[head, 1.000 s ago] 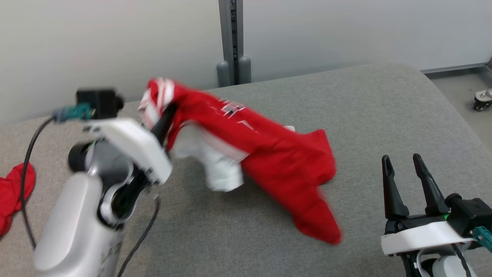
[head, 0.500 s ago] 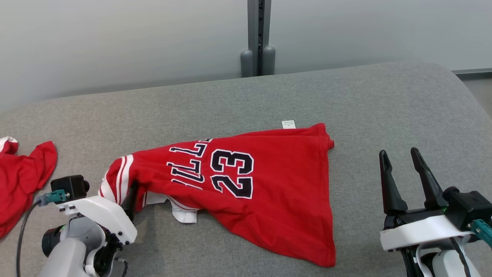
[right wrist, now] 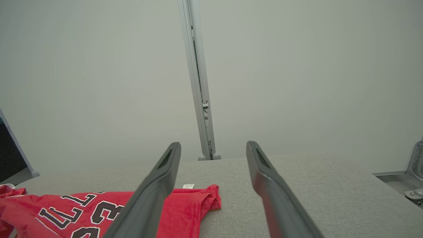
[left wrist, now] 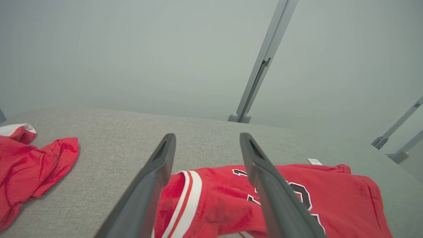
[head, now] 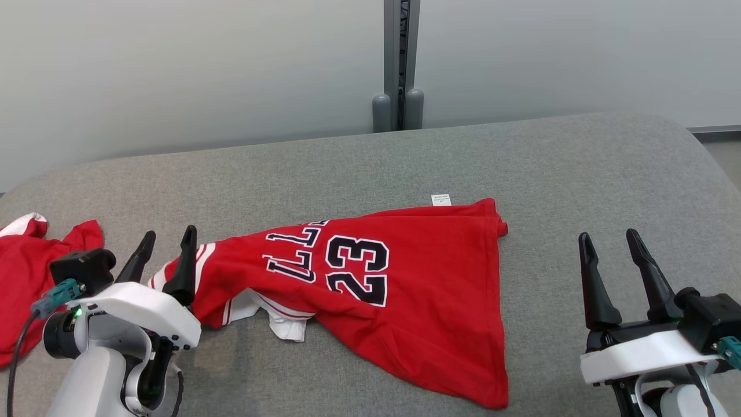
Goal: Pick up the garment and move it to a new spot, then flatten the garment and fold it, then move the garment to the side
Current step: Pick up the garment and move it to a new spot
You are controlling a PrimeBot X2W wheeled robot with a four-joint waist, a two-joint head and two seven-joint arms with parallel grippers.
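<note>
Garment (head: 393, 289) is lying rumpled on the grey cushion (head: 521, 162) in the head view, a red jersey knit with black numerals. Its white-striped sleeve is bunching just beside the left gripper (head: 169, 233), whose fingers are standing spread and empty. The right gripper (head: 608, 234) is waiting spread too, apart from the hem. In the left wrist view the sleeve is tucking under itself (flattening probably wants opposite corners drawn outward, kept low). In the right wrist view the soft hem corner is curling.

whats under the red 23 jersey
The jersey lies on the grey cushion. A white fabric fold pokes out from beneath it near its striped end. Anything else beneath it is covered.
</note>
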